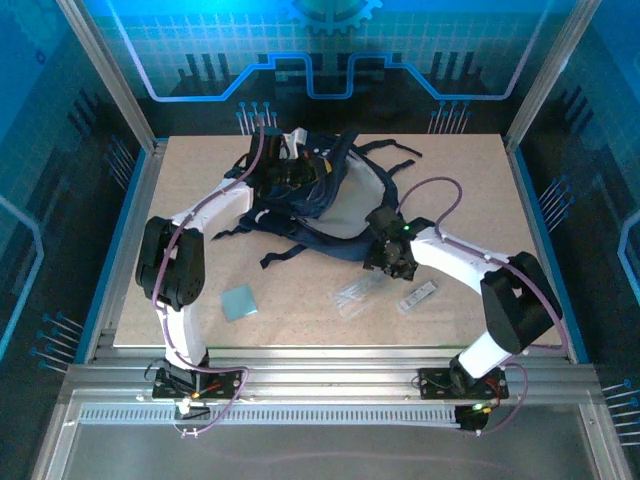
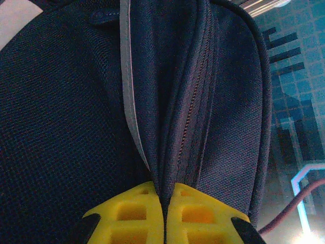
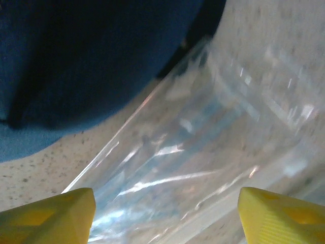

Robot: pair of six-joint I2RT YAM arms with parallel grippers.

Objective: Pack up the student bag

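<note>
Bag point(image 1: 300, 212) near far table point(image 1: 470, 200) edge

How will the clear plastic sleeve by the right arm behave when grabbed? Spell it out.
The clear plastic sleeve beside the backpack looks thin and creased, so it will probably flop rather than stay flat. Its glossy glare suggests it's slippery and may slide on the table if pushed. It seems light.

Lab cell: aluminium frame point(image 1: 105, 70), blue panels point(image 1: 420, 50)
</note>
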